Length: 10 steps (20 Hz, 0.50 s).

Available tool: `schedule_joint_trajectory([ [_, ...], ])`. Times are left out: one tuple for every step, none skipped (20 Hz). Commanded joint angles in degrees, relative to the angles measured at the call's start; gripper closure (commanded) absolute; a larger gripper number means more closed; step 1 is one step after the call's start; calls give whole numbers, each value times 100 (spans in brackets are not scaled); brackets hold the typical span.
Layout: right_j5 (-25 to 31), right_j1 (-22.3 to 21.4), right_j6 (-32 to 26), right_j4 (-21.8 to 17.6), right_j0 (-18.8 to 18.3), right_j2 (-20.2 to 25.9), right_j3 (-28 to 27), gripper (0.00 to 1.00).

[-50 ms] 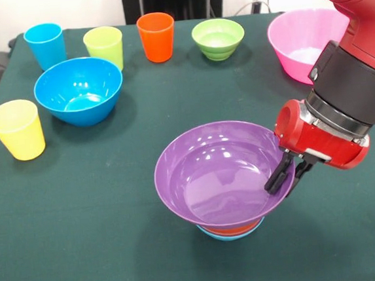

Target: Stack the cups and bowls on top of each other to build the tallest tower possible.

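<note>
A wide purple bowl [217, 177] tops the tower, resting on an orange bowl [231, 228] and a light-blue bowl [230, 236], of which only slivers show. My gripper [283, 187] is at the purple bowl's right rim, one finger inside and one outside, shut on that rim. A blue cup [45, 46], a lime green cup [104, 48] and an orange cup [156, 37] stand in a row at the back. A yellow cup [18, 129] stands at the left.
A deep blue bowl [78, 91] sits left of centre. At the back are a small green bowl [218, 38] and, partly behind my arm, a large pink bowl [300, 42]. A dark green cloth [101, 207] covers the table.
</note>
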Motion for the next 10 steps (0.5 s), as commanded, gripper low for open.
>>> schedule_joint_trajectory([
  [-165,169,939,-99,11,350,115,100],
  [-159,172,944,-98,13,347,113,100],
  [-162,177,955,-98,15,342,112,100],
  [-152,181,950,-94,7,341,99,100],
  [-155,172,946,-95,11,347,113,100],
  [-147,170,949,-98,15,338,111,100],
  [-117,166,950,-91,14,334,105,100],
  [-120,180,955,-95,13,324,90,100],
  [-110,188,948,-93,6,321,74,100],
  [-103,188,939,-96,6,315,66,100],
])
